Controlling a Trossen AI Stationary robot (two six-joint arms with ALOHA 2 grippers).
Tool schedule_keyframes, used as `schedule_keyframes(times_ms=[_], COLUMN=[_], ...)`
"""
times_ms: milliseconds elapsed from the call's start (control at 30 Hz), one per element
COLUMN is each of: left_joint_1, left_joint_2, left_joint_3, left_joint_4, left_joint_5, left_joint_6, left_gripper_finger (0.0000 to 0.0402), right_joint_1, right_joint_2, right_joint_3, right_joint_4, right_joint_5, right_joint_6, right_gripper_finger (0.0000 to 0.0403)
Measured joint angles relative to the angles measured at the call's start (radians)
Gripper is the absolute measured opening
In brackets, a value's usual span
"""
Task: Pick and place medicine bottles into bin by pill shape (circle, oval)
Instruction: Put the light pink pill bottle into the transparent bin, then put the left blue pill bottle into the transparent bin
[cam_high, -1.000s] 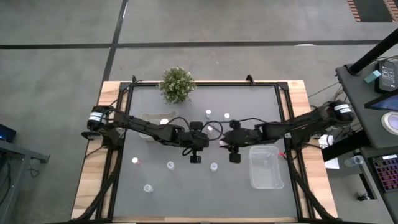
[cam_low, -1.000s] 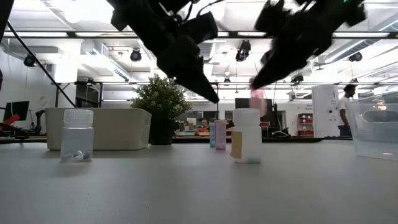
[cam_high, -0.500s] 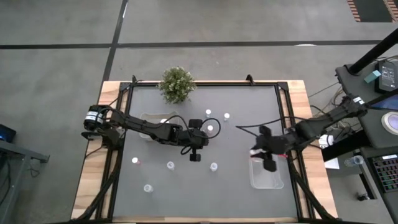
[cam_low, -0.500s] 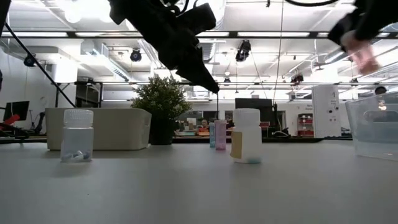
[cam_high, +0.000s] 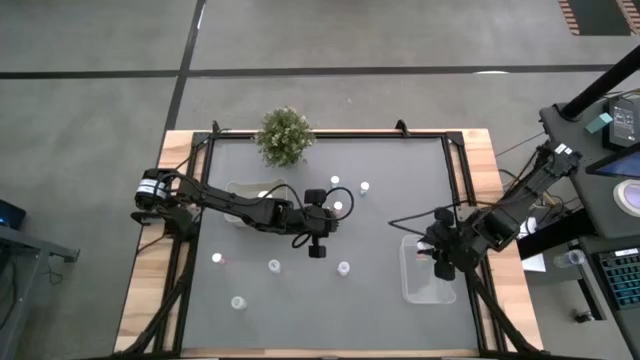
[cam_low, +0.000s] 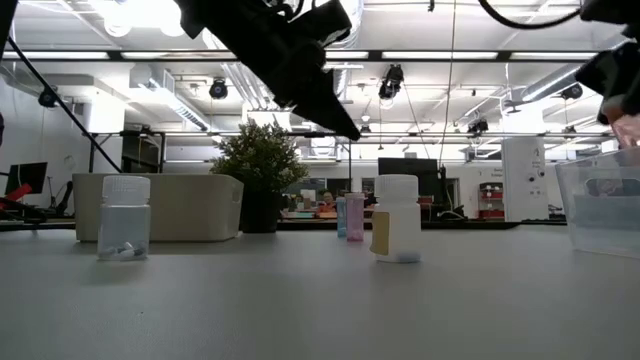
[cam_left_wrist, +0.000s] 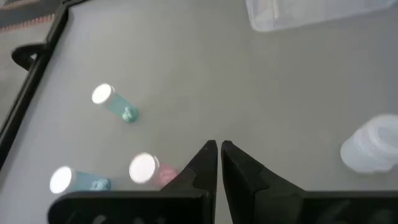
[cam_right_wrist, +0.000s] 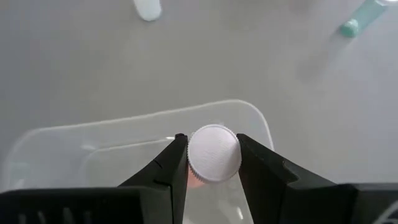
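Right wrist: bottle (cam_right_wrist: 214, 154) between tool (cam_right_wrist: 212, 163) fingers

Nine bottles (cam_high: 273, 265), two bins (cam_high: 425, 285), one plant (cam_high: 283, 135).

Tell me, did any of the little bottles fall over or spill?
No spill shows. The bottles on the table stand upright, and the right gripper holds one bottle above the clear bin.

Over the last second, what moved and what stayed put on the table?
The right claw, shut on a white-capped pink medicine bottle, swung from the table's middle out to above the clear plastic bin on the right. The left claw stayed shut and empty near the centre. The loose bottles and the green potted plant did not move.
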Motion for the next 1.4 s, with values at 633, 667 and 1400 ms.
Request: schedule_keyframes(times_ms=[633, 667, 1400], left_joint_1=[-0.001, -0.001, -0.001], left_joint_2=[-0.150, -0.150, -0.148], left_joint_3=[-0.002, -0.002, -0.003], left_joint_4=[0.083, 0.093, 0.100], left_joint_5=[0.000, 0.000, 0.000], left_joint_6=[0.008, 0.009, 0.026], left_gripper_finger=[0.0005, 0.0005, 0.0005], right_joint_1=[0.096, 0.096, 0.096], right_joint_2=[0.108, 0.121, 0.225], right_joint_3=[-0.226, -0.229, -0.199], right_joint_4=[0.324, 0.333, 0.323], right_joint_5=[0.182, 0.185, 0.184], right_joint_6=[-0.003, -0.006, -0.008], right_gripper_finger=[0.0114, 0.0114, 0.0170])
